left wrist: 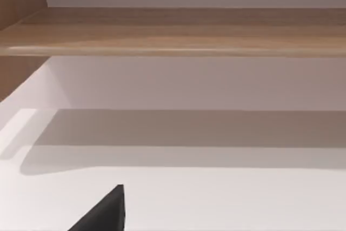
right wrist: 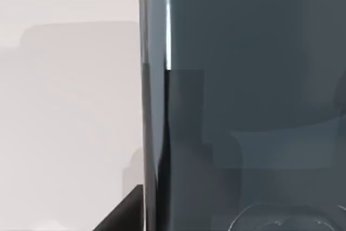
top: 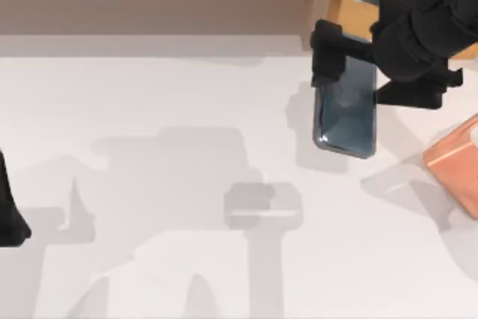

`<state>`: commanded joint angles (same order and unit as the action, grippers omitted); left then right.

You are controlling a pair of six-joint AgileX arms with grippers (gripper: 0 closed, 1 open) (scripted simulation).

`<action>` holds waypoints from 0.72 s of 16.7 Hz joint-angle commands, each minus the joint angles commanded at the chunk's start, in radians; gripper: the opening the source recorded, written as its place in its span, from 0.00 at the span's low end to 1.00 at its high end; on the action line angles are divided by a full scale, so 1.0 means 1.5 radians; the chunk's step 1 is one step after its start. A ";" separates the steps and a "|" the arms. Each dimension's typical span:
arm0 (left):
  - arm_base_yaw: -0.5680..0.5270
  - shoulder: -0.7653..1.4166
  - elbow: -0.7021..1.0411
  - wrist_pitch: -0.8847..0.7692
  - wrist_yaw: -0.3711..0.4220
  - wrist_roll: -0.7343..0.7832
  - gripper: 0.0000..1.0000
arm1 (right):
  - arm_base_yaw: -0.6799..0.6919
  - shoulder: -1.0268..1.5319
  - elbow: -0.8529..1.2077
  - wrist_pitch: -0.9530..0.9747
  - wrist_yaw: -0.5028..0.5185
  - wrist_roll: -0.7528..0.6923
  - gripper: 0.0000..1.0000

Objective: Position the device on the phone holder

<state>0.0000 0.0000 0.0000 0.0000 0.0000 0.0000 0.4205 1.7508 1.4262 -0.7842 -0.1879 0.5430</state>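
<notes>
While the right arm is reaching in from the top right of the top view, its right gripper (top: 351,72) is clamping the device (top: 346,110) by its far end, one finger showing at the phone's left edge and the other at its right edge. The dark grey phone is hanging above the white table (top: 164,184), its shadow lying on the surface just to its left, and its glossy screen is facing up. The phone holder (top: 457,163), a salmon-pink block, is sitting at the table's right edge, near the phone but apart from it. The left arm (top: 10,214) is resting at the far left edge of the table.

In the left wrist view, a dark tip of the left gripper (left wrist: 105,212) is poking in over the table, facing a wooden shelf (left wrist: 173,31); I cannot tell whether it is open.

In the right wrist view, the phone's screen and rounded rim are looming very close above the table.
</notes>
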 joint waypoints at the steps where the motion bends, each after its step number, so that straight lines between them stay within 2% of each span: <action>1: 0.000 0.000 0.000 0.000 0.000 0.000 1.00 | -0.035 -0.033 -0.023 0.016 -0.021 -0.038 0.00; 12: 0.000 0.000 0.000 0.000 0.000 0.000 1.00 | -0.392 -0.348 -0.306 0.198 -0.254 -0.461 0.00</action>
<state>0.0000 0.0000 0.0000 0.0000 0.0000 0.0000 -0.1681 1.2296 0.9666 -0.4865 -0.5685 -0.1493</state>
